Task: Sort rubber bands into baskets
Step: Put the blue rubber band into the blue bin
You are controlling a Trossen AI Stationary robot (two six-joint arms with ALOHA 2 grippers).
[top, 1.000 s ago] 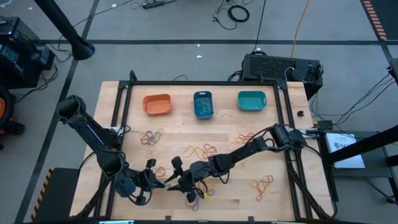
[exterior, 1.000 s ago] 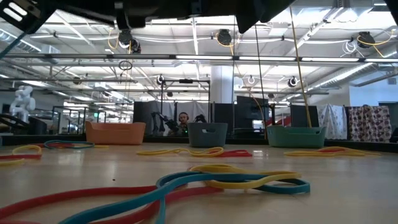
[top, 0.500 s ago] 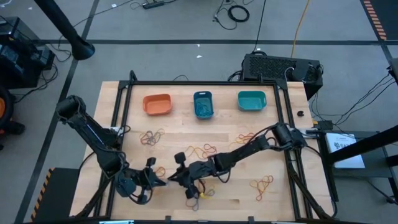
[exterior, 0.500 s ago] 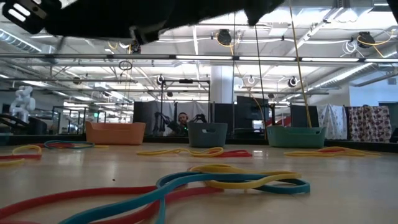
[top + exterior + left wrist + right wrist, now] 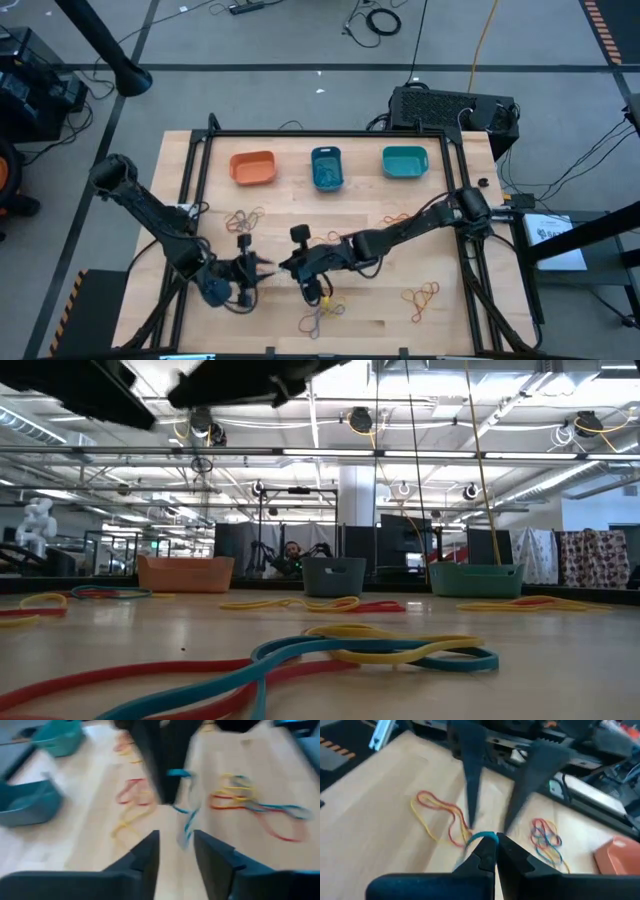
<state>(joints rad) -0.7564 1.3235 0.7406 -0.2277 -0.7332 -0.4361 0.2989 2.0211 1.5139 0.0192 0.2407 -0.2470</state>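
My right gripper (image 5: 495, 845) is shut on a blue rubber band (image 5: 482, 837) above the table's near middle (image 5: 288, 266). Facing it from the left, my left gripper (image 5: 258, 268) stands open. Its two fingers (image 5: 470, 785) are spread just beyond the band, which dangles in front of them (image 5: 186, 822). More rubber bands lie in loose heaps on the wood (image 5: 243, 220), (image 5: 325, 242), (image 5: 423, 295), (image 5: 322, 312). The orange basket (image 5: 252, 168), blue basket (image 5: 327, 167) and teal basket (image 5: 404, 161) stand in a row along the far side. My right gripper pinches the blue rubber band's upper bend (image 5: 485, 836) between its two fingers, at their free ends. The band is lifted clear of the table, and its loose part (image 5: 187, 827) hangs slack below the fingers.
Red, yellow and blue bands lie tangled close to the low camera (image 5: 380, 650). A black box (image 5: 452, 108) with cables sits behind the table's far right corner. Bare wood lies between the baskets and the heaps.
Both grippers have moved toward the far edge, and my right gripper has also risen and tipped up. My left gripper has swung toward the right gripper, and its fingers now stand apart. The blue band is now lifted in the right gripper.
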